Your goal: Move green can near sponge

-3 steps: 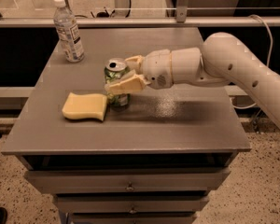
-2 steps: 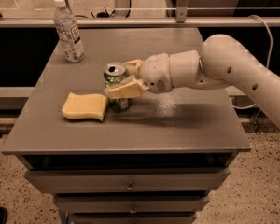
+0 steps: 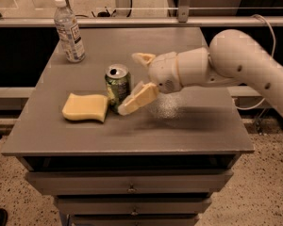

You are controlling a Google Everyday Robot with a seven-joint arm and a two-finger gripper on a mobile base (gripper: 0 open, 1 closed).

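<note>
So most of the shot is taken up by a grey counter (image 3: 193, 126), with a stack of drawers (image 3: 132, 185) seen underneath its front edge. Next biggest is the chunky white arm (image 3: 245, 65), which is stretched in from the right side, low over the counter top. At its end the pincer (image 3: 129, 84) is found around the middle of the counter, and it's clearly spread open: one tan finger is pointed up behind the can and the other is angled towards the front, held above the counter near the can. Whether that lower finger is actually touching the can can't really be made out, but nothing is clamped between the two. A clear plastic water bottle (image 3: 70, 32) is stood upright at the far left corner, well apart from everything else. The sponge (image 3: 85, 108) is laid flat towards the front left of the counter. Last and smallest, the green can (image 3: 117, 86) is stood upright just beside the sponge's right end, tucked between the sponge and the pincer.
</note>
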